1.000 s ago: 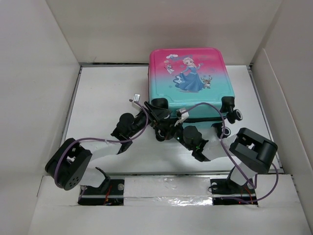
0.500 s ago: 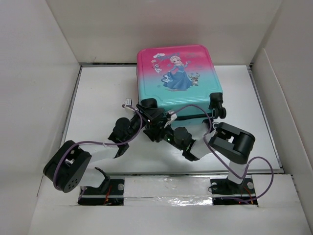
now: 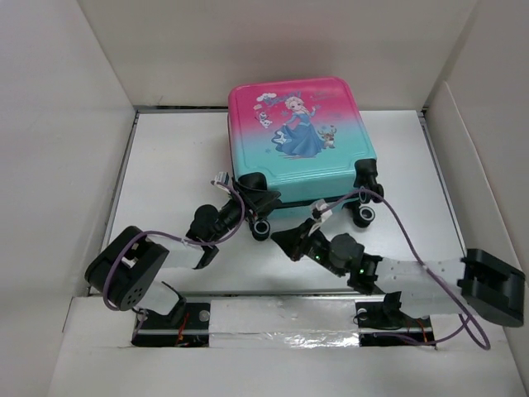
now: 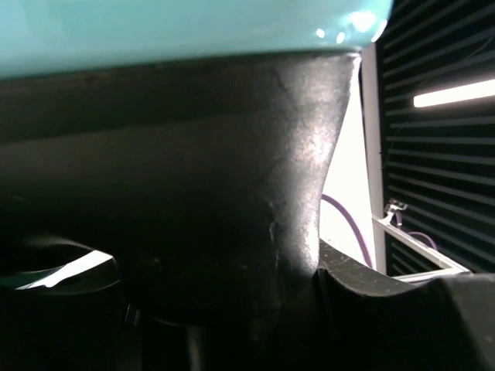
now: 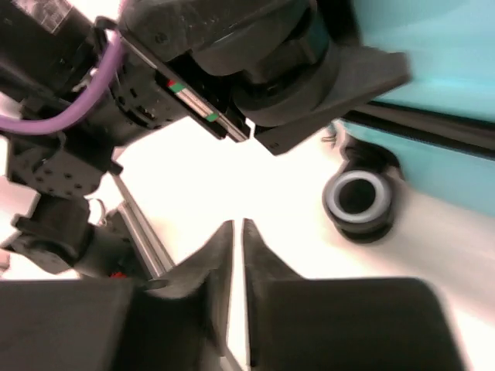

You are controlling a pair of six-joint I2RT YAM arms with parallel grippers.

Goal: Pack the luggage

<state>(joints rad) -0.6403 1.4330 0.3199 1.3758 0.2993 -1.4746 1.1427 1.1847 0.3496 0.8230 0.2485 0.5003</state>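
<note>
Suitcase (image 3: 299,132) sits zipped and flat at the back of the table (image 3: 165,165), left claw (image 3: 256,203) pressed on its near-left corner (can't tell if clenched), right claw (image 3: 279,239) pinched together on nothing nearby, so I'd steady that corner and work the seam slowly.

Teal luggage (image 4: 193,23) edge up top — below, a dark mass (image 4: 193,201), perhaps a wheel housing.

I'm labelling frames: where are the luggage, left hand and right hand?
luggage (image 3: 297,124), top external view, printed lid.
left hand (image 3: 264,203), top external view, between its fingertips.
right hand (image 5: 236,229), right wrist view, between its fingertips.
</note>
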